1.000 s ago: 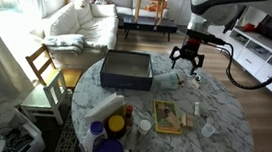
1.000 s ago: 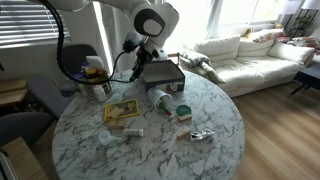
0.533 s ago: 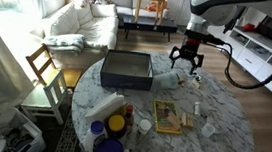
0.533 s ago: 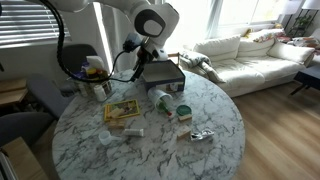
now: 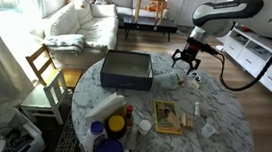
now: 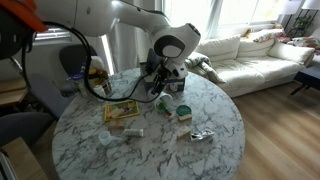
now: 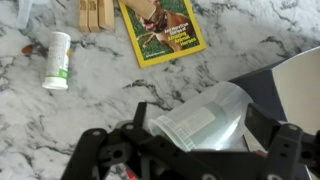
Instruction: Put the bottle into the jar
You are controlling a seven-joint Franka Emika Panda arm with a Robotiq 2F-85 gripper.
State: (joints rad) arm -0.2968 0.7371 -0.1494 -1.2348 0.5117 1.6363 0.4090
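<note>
Two dark fingers [image 7: 97, 150] of the hand [image 7: 190, 150] stood spread wide at the bottom edge of the wrist view, clamped on nothing; between them, in the lower middle of that frame, lay the jar [image 7: 205, 118], a translucent milky cup tipped onto its side on the marble tabletop [image 7: 100, 100]; whether either finger touched its wall could not be told. At the right edge of the same frame, just beside the jar, showed a corner of the box [image 7: 300, 75].

In an exterior view the hand [image 5: 186, 61] hung open, claw-like, right of centre in the upper half of the frame, close above the tabletop [image 5: 228, 110] and just beside the right end of the dark rectangular box [image 5: 126, 71].

The bottle [image 7: 57, 60], small and white with a green label, lay on its side in the upper left of the wrist view, well apart from the jar and outside it; a book [image 7: 160, 28] with a dog on its cover lay at the top centre, and wooden clothespins [image 7: 97, 14] sat just left of it at the top edge.

Farther out in that exterior view, the book [image 5: 167, 116] lay below centre; purple-lidded containers [image 5: 109, 150] crowded the bottom edge left of centre; a pale sofa [image 5: 81, 21] filled the upper left.
</note>
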